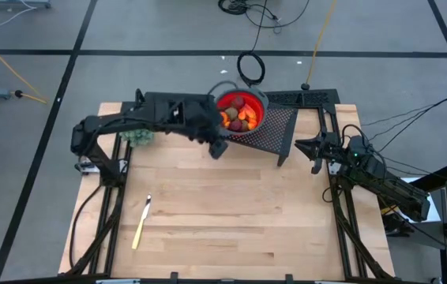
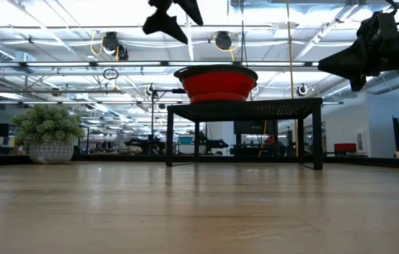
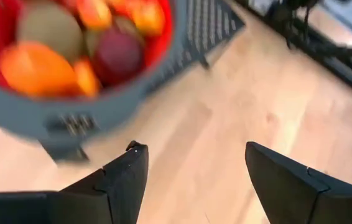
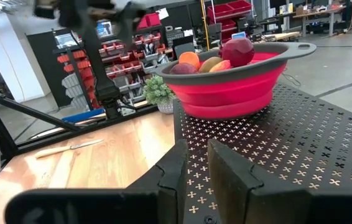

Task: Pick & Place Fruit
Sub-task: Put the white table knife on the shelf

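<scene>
A red collapsible bowl with a grey rim (image 1: 241, 110) stands on a black perforated stand (image 1: 277, 126) at the table's far side. It holds the fruit (image 3: 51, 56): orange pieces, brownish-green ovals and dark red balls. My left gripper (image 3: 194, 155) hangs open and holds nothing. It is in the air just off the bowl's near-left rim (image 1: 217, 147), higher than the bowl in the low view (image 2: 173, 17). My right gripper (image 4: 196, 155) is shut and level at the stand's right end (image 1: 306, 148).
A potted green plant (image 1: 138, 136) stands at the far left of the table. A yellow-handled knife (image 1: 141, 222) lies on the wood near the left front. The middle and near parts of the tabletop (image 1: 239, 213) are bare wood.
</scene>
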`<action>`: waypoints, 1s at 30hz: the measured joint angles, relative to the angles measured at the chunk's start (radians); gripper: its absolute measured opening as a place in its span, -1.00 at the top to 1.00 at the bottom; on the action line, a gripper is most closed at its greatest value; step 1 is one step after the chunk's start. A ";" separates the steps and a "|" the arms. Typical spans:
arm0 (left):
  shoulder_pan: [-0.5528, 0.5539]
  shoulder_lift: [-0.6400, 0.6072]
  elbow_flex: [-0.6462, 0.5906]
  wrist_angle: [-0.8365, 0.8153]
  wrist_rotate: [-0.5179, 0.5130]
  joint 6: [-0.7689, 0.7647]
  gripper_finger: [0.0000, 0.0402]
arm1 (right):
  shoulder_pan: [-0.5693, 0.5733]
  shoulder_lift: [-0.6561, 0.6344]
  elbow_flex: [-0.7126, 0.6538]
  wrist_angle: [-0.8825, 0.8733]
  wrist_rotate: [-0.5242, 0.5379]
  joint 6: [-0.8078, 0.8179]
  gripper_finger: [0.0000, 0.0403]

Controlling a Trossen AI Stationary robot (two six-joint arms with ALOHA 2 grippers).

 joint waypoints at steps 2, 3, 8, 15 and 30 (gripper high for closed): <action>-0.036 0.000 0.000 -0.040 0.000 -0.052 -0.34 | 0.000 0.000 0.000 0.000 0.000 0.000 0.73; -0.054 0.000 0.000 -0.054 0.000 -0.082 -0.34 | 0.000 0.000 0.000 0.000 0.000 0.000 0.73; -0.142 0.000 0.000 -0.114 -0.003 -0.206 -0.34 | 0.000 0.000 0.000 0.000 0.000 0.000 0.73; -0.260 0.003 0.000 -0.212 -0.101 -0.411 -0.34 | 0.000 0.000 0.000 -0.027 -0.001 0.000 0.73; -0.412 0.004 -0.046 -0.340 -0.218 -0.632 -0.34 | 0.000 0.000 0.000 -0.042 -0.002 0.000 0.73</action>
